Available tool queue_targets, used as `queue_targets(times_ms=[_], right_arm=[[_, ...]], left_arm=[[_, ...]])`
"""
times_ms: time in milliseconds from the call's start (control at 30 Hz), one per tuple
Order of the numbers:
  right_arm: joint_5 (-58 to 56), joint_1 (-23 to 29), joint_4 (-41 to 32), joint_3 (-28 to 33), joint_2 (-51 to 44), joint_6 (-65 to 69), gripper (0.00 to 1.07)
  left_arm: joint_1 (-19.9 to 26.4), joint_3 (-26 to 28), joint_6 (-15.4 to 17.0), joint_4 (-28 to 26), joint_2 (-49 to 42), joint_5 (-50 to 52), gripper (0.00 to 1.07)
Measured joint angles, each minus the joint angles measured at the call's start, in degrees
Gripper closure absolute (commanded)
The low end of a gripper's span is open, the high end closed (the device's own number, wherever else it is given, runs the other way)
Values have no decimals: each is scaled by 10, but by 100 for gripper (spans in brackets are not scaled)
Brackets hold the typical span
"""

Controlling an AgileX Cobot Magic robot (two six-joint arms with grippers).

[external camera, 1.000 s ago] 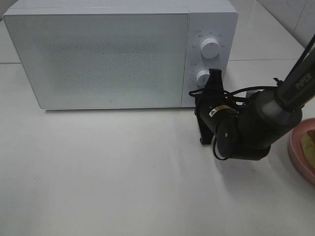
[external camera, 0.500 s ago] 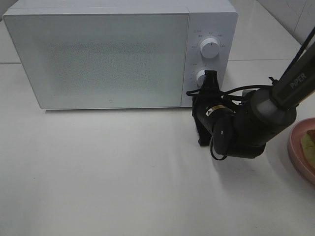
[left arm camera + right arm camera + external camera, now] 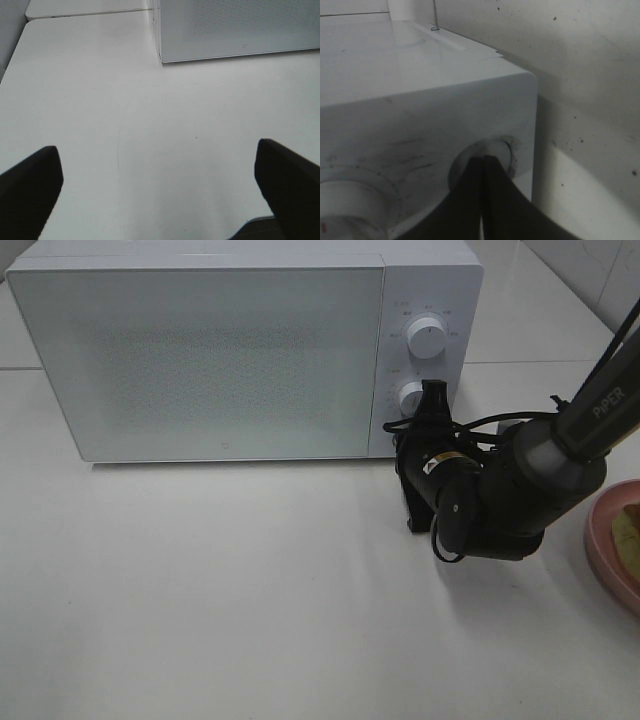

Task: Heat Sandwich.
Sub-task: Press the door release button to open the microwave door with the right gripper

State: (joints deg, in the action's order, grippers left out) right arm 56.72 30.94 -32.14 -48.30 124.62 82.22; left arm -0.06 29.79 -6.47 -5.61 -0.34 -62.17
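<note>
From high, I see my right claw (image 3: 432, 392) pressed together at the lower knob (image 3: 410, 397); the sandwich (image 3: 630, 527) lies to its right, on the pink plate (image 3: 597, 540), nearer this arm. Left wrist: left claw (image 3: 157, 152) spread over bare counter (image 3: 150, 100). Right wrist: claw at the knob.

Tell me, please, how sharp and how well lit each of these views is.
Exterior high: even light, sharp microwave, soft shadow on the table under the right arm. Left wrist: bright table, the open left gripper a pair of dark blurs. Right wrist: dim, the shut right gripper a black silhouette against a knob.
</note>
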Motion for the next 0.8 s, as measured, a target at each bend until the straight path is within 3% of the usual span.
queue_targets(times_ms=[800], right_arm=[[-45,-11,-9,-33,3,-11,107]], left_arm=[[0,0,0,0,0,0,7]])
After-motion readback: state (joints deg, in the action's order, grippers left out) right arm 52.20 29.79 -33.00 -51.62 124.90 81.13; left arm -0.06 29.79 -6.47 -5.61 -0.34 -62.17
